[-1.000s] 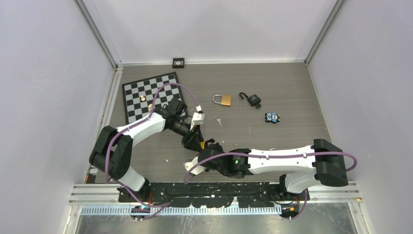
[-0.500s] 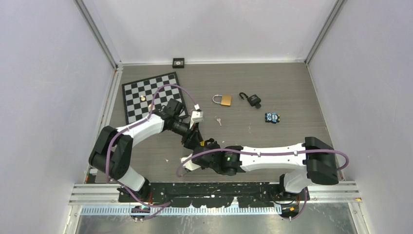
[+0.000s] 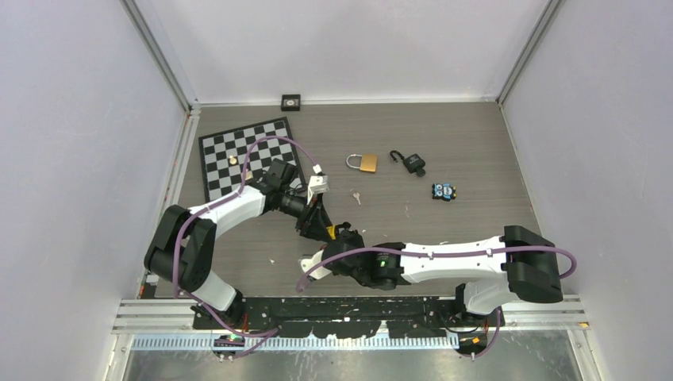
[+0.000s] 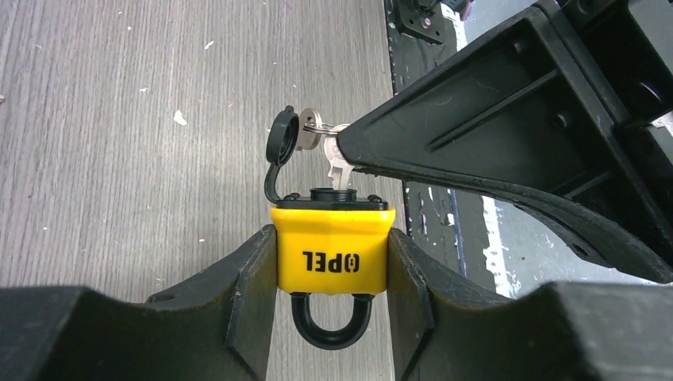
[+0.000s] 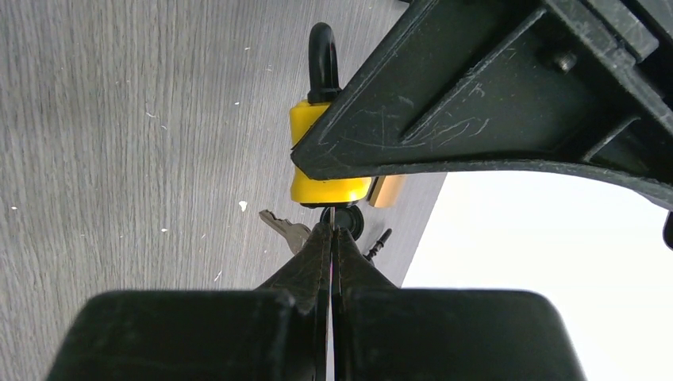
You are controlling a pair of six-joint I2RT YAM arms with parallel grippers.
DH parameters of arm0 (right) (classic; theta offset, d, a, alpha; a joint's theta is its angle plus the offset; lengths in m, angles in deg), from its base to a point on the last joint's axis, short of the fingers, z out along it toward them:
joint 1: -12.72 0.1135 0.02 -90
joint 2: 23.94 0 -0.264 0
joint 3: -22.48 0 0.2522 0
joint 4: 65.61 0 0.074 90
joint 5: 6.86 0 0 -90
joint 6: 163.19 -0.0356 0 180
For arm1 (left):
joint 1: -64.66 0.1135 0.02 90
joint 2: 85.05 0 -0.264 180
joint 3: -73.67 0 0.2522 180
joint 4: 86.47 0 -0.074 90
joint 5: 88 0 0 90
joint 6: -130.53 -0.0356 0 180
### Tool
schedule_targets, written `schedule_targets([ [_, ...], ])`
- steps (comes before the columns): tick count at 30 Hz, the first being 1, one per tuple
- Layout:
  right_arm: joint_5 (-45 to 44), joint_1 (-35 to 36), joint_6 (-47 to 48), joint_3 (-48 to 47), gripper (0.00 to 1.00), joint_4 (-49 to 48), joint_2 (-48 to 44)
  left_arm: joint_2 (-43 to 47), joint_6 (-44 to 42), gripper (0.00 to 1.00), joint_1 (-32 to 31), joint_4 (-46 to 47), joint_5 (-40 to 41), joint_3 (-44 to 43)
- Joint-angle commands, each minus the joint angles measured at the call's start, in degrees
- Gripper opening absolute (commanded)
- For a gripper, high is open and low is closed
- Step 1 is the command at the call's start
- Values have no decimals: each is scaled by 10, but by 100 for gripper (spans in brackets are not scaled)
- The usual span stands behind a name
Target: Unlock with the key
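The left gripper (image 4: 329, 266) stands partly open, clamped on the sides of a yellow padlock (image 4: 331, 238) printed "OPEL", held above the surface (image 4: 119, 119) with its black dust cap (image 4: 282, 143) flipped aside. The right gripper (image 5: 332, 238) is pinched tight on a silver key (image 4: 340, 168), whose tip meets the keyway in the padlock's base.

A checkerboard (image 3: 254, 139) lies at the back left of the grey table (image 3: 468, 135), with a small gold piece (image 3: 232, 159) on it. Right of the board lies a brass padlock (image 3: 365, 163), beyond that a black padlock (image 3: 412, 163) with its shackle open, and farthest right a small blue-and-black object (image 3: 444, 191). A loose key (image 3: 357, 196) lies just nearer than the brass padlock. Behind the board, against the back wall, sits a small black square (image 3: 290, 101).
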Motion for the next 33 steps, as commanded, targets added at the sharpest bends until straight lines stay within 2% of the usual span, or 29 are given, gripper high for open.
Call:
schedule_targets([
  [1, 67, 11, -15, -8, 1, -66, -6, 30, 19, 0, -5, 70, -112, -22],
  [4, 70, 10, -28, -15, 0, -64, -1, 26, 18, 0, -5, 68, -107, -23],
  [13, 152, 1, -124, -110, 1, 42, 25, 39, 4, 0, -10, 66, -65, -17],
  [21, 127, 0, -101, -102, 1, 39, 20, 36, -1, 0, -10, 66, -54, -18],
  [28, 113, 0, -75, -69, 19, 26, 2, 33, -5, 0, -7, 66, -53, -20],
  [33, 117, 0, -72, -54, 28, 22, -8, 35, -9, 0, -2, 65, -52, -21],
])
